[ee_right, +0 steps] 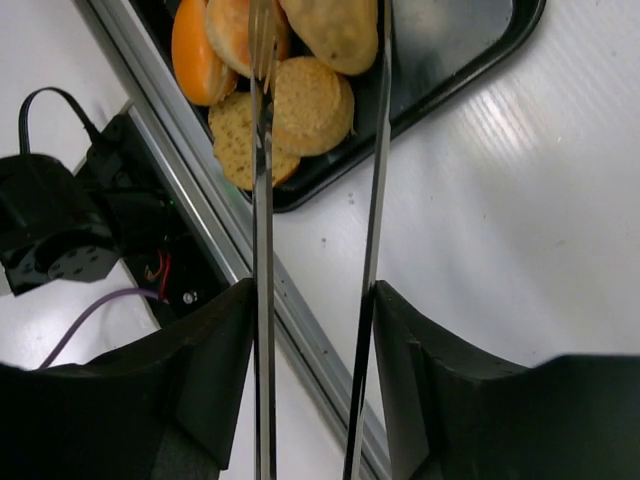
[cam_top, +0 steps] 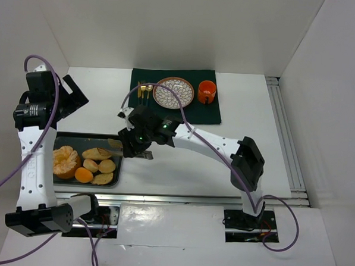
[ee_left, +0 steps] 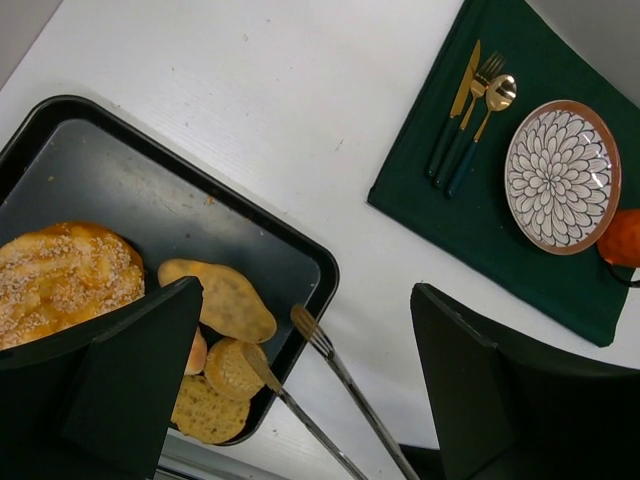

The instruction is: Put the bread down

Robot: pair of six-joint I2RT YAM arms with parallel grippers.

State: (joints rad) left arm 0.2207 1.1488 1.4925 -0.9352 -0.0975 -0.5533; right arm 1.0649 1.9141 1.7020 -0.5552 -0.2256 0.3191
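1. Golden-tan bread rolls (cam_top: 98, 164) all lie in the near right corner of the dark tray (ee_left: 120, 170), crowded against one another, with an orange-brown roll touching them and a large sesame-topped bread further left in the same tray.
2. One round roll (ee_right: 313, 105) sits between the two blades of a pair of metal tongs (ee_right: 263, 200), which reach in over the tray's corner. The blades stand apart, and nothing is pinched or lifted. I cannot tell whether either tip touches the crust.
3. Gripping those tongs by their handle end is the right gripper (ee_right: 315, 295). Its jaws are closed against the outsides of the two blades, yet leave them sprung open.
4. Off to the left side, the left gripper (ee_left: 305, 290) hangs high above the table (ee_left: 300, 120), looking down on the tray. Its jaws are spread wide with nothing between them.
5. Well apart from the tray, at the far side, a green placemat (cam_top: 208, 114) carries a patterned plate (cam_top: 173, 92), cutlery (cam_top: 145, 91) just left of it and an orange cup (cam_top: 207, 91) just right. The plate is bare.
6. Progress, as I judge it: no roll has left the tray, so the placing is not yet begun. What remains is to close the tongs on a roll, lift it, carry it across and set it down, likely on the plate.
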